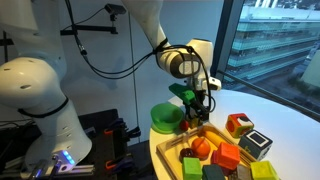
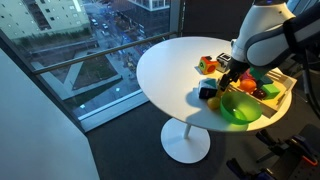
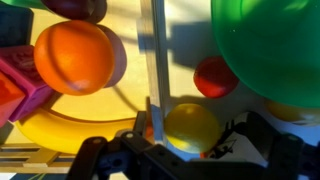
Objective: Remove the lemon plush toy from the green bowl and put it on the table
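The lemon plush toy (image 3: 190, 127), a small yellow oval, sits between my gripper's (image 3: 188, 138) fingers in the wrist view. The gripper is open and hangs above the edge of the wooden tray. The lime-green bowl (image 3: 270, 45) fills the upper right of that view, beside the toy. In both exterior views the gripper (image 1: 200, 102) (image 2: 232, 80) hangs just beside the green bowl (image 1: 165, 117) (image 2: 240, 106), over the round white table (image 1: 285, 120) (image 2: 170, 70). The toy itself is small but can be made out in the second of them.
A shallow wooden tray (image 1: 172, 150) (image 3: 157, 50) next to the bowl holds an orange ball (image 3: 73, 55), a red piece (image 3: 215, 77), a yellow curved piece (image 3: 60, 128) and several coloured blocks (image 1: 238, 125). The table edge is near the bowl; a window lies beyond.
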